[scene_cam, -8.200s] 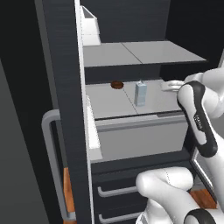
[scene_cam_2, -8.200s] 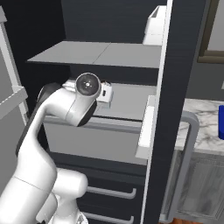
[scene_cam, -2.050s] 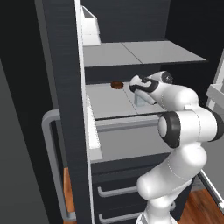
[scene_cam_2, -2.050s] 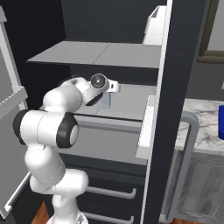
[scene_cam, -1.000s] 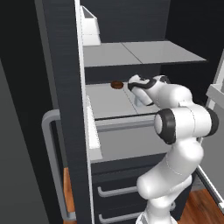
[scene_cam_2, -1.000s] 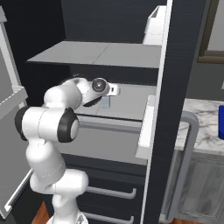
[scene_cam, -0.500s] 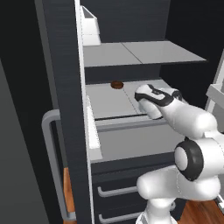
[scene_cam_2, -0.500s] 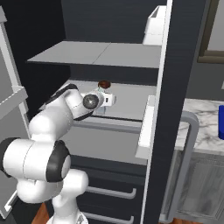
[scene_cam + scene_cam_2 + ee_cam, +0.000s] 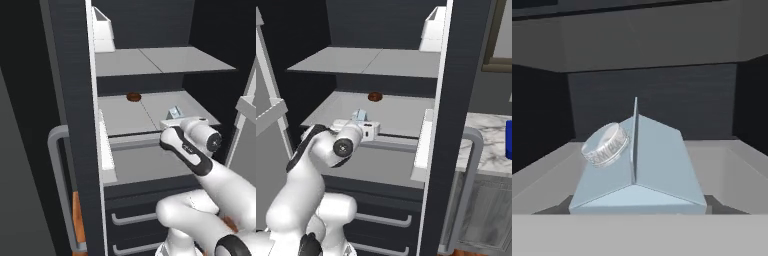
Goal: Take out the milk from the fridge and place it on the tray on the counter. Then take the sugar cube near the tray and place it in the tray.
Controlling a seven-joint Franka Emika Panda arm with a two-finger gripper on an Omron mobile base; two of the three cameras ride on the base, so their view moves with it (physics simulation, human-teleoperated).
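My tool (image 9: 172,119) reaches into the open fridge (image 9: 75,100) at the middle shelf (image 9: 401,112), its fingers on either side of the milk carton (image 9: 637,165), though I cannot tell whether they are pressing on it. The milk carton has been drawn forward to the front edge of that shelf, its gabled top and round cap (image 9: 605,144) close below my hand camera, while a round brown disc (image 9: 133,96) sits farther back. The marble desk (image 9: 488,145) lies to the right of the fridge.

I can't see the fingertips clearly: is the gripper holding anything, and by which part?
It seems to hold the milk, gripped high on its body, below the gabled top; the fingers themselves are hidden, so the hold is not certain.
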